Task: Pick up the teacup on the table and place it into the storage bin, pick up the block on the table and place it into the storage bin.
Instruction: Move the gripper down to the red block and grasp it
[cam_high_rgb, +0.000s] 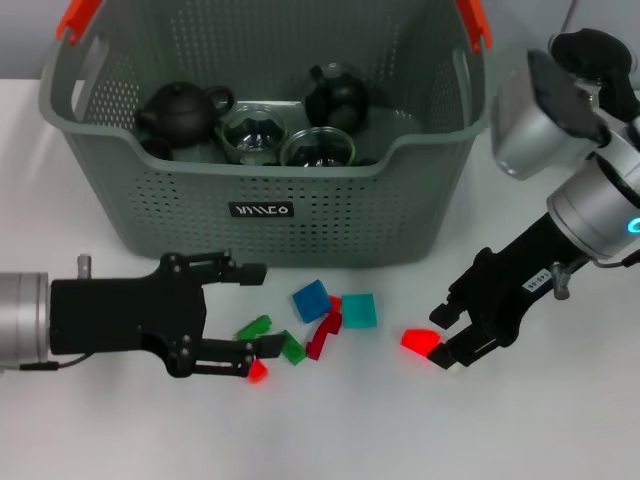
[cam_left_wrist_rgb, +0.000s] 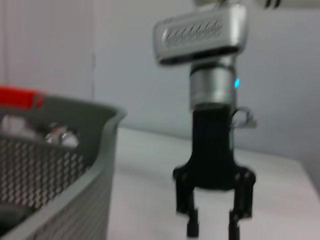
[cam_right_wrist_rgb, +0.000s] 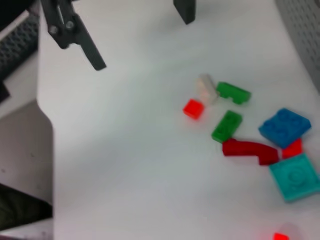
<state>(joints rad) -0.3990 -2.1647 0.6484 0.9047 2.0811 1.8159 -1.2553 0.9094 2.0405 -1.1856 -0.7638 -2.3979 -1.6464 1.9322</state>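
**Block stage: both grippers above the scattered bricks**

The large grey-green perforated plastic storage bin (cam_high_rgb: 265, 205) stood at the far edge of the white tabletop (cam_high_rgb: 350, 430) and already held dark teapots and glass cups, so the teacup part looked done and the block part appeared to be in hand.

The small plastic building blocks (cam_high_rgb: 315, 320), blue, teal, green and red, lay in a loose cluster on the tabletop just in front of the bin's near wall.

The left gripper (cam_high_rgb: 250, 320) was well above the tabletop beside that cluster, its fingers spread wide and grasping nothing; its lower fingertip was above a small red brick (cam_high_rgb: 257, 371), not touching it.

The right gripper (cam_high_rgb: 447, 337) sat near the tabletop's right side with a bright red block (cam_high_rgb: 418, 342) on the table below its fingertips; the jaws were a little over half open, and they were not gripping it.

The next move probably called for closing squarely on one block, then lifting it clear over the bin's rim.
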